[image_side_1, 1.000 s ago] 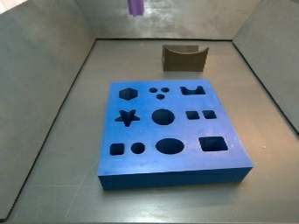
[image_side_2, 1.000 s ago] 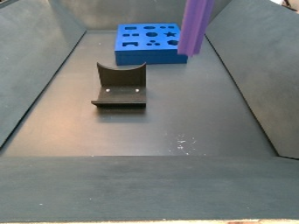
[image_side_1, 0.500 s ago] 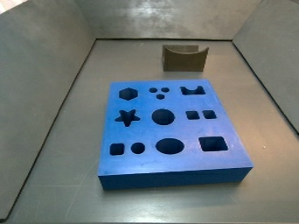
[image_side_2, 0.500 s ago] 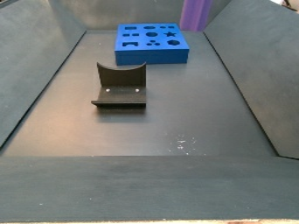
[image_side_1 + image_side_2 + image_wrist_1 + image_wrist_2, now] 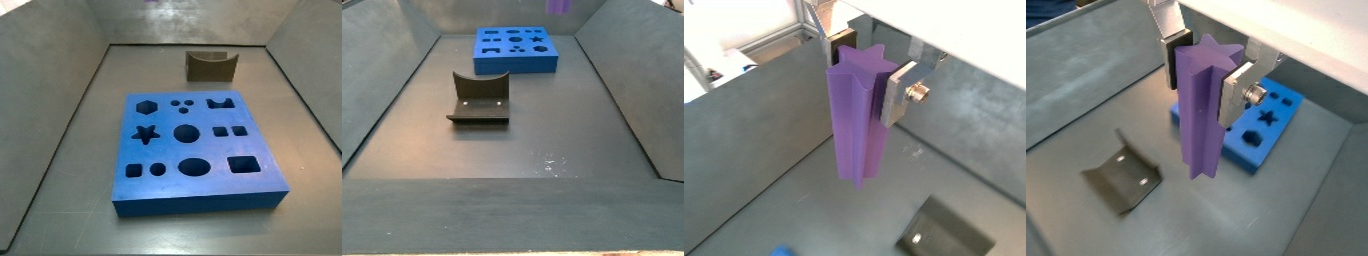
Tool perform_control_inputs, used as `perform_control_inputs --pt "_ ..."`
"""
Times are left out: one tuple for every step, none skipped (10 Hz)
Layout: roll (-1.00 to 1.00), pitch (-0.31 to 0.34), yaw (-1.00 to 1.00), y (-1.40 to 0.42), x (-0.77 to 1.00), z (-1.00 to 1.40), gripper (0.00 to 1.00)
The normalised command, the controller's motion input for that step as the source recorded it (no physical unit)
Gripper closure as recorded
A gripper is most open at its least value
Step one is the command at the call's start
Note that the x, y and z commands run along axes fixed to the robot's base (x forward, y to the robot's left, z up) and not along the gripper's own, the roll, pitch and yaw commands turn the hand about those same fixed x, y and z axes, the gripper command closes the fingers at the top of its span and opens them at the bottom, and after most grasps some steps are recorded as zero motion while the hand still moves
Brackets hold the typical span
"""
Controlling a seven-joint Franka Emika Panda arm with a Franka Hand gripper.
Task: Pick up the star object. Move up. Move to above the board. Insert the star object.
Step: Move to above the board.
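Note:
The star object [image 5: 855,125] is a long light-purple ridged prism, hanging upright between my gripper's fingers in both wrist views [image 5: 1200,115]. My gripper [image 5: 869,75] is shut on its upper end, also seen in the wrist view [image 5: 1204,78]; silver plates press it from two sides. In both side views the gripper is out of frame, and only the prism's lower tip [image 5: 560,5] shows at the top edge. The blue board [image 5: 201,150] with its star, hexagon, circle, square and oval holes lies flat on the floor, far below the prism [image 5: 1273,125] [image 5: 512,48].
The fixture [image 5: 211,65], a dark notched bracket, stands on the floor apart from the board [image 5: 478,100] [image 5: 1122,178] [image 5: 951,235]. Sloping grey walls [image 5: 54,110] enclose the floor on all sides.
The star object has risen: a second ago its lower part hung well into both side views, now only its tip shows at the top edge. Board and fixture have not moved.

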Motion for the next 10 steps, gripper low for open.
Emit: perform_control_inputs --pt "-0.01 0.153 0.01 -1.00 0.20 0.01 1.00" --pt "-0.01 0.115 0.01 -1.00 0.21 0.01 1.00" --pt "-0.02 0.107 0.01 -1.00 0.22 0.02 1.00" --pt "0.00 0.115 0.01 -1.00 0.24 0.02 1.00" --pt "0.00 0.119 0.01 -1.00 0.25 0.02 1.00" --pt "0.01 0.127 0.01 -1.00 0.27 0.03 1.00" --pt "0.02 0.130 0.01 -1.00 0.30 0.03 1.00" --pt "0.06 0.141 0.00 -0.68 0.27 0.02 1.00" --pt "0.06 0.146 0.01 -0.52 0.24 0.02 1.00" --pt "0.08 0.148 0.01 -0.28 0.17 0.02 1.00"
